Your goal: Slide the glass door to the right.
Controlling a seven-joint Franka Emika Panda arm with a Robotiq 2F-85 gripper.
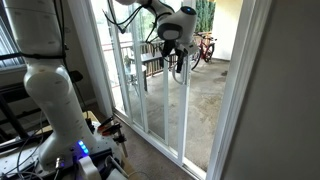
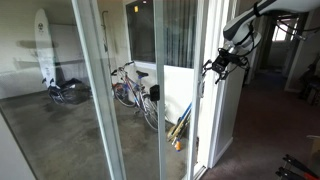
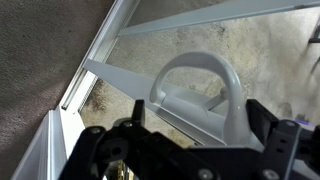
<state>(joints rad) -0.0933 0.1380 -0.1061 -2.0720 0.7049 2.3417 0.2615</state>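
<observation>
The black gripper (image 3: 195,118) gapes wide around the glass door (image 3: 113,74)'s smooth white D-shaped handle (image 3: 228,78), seemingly not touching it.

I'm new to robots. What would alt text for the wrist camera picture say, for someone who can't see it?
A white D-shaped pull handle on the narrow white frame of the glass door fills the middle, seen close up, with the robot's black gripper open below it, one finger at each side. Grey concrete shows through the glass.
</observation>
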